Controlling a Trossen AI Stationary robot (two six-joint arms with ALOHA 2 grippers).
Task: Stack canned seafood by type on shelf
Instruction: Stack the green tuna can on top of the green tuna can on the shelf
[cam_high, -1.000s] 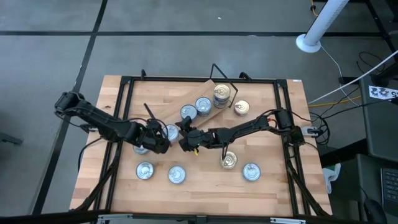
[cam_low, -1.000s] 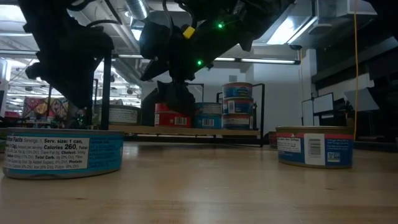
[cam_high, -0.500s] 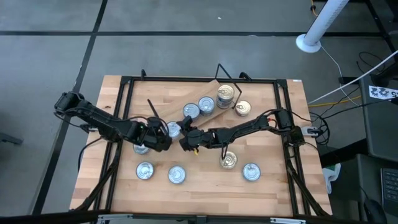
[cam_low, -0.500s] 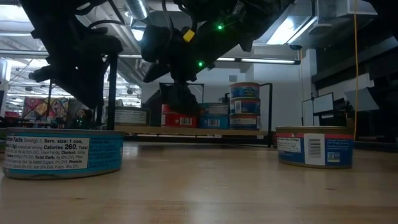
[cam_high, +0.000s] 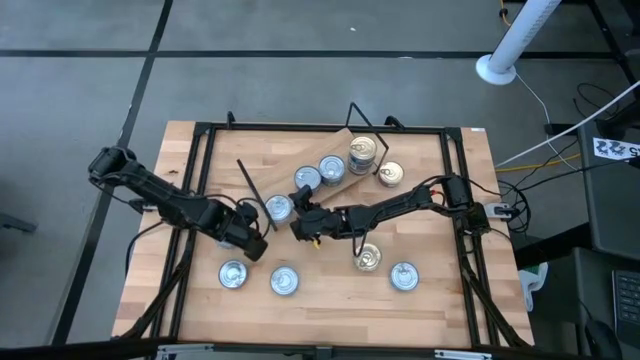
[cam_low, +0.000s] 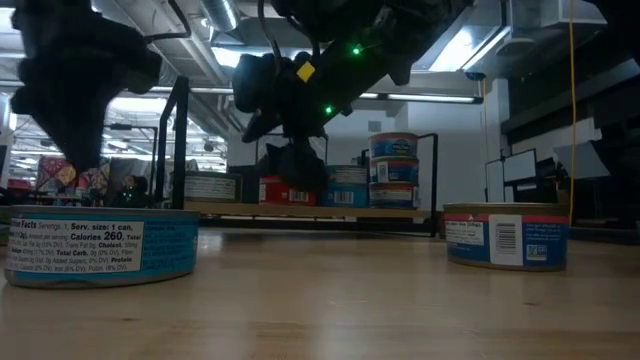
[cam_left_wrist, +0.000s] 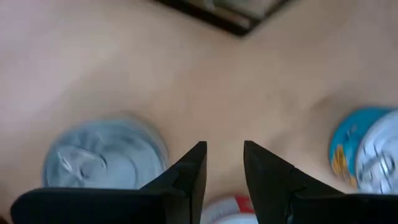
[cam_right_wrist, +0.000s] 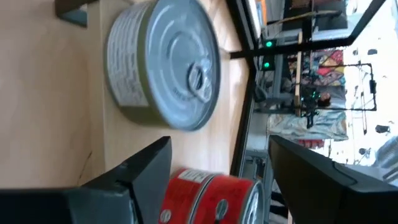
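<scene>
Stacking partly done
Several tins sit on the shelf; six remain around it. Right claw spread, empty; left claw slightly parted, empty.

Grey tiled floor surrounds the wooden table. At 1 o'clock of the table, a white pole on a round base; at 3 o'clock, cables and dark equipment. Beyond the table, ceiling strip lights and colourful posters.

"Calories 260" on near tin
</scene>
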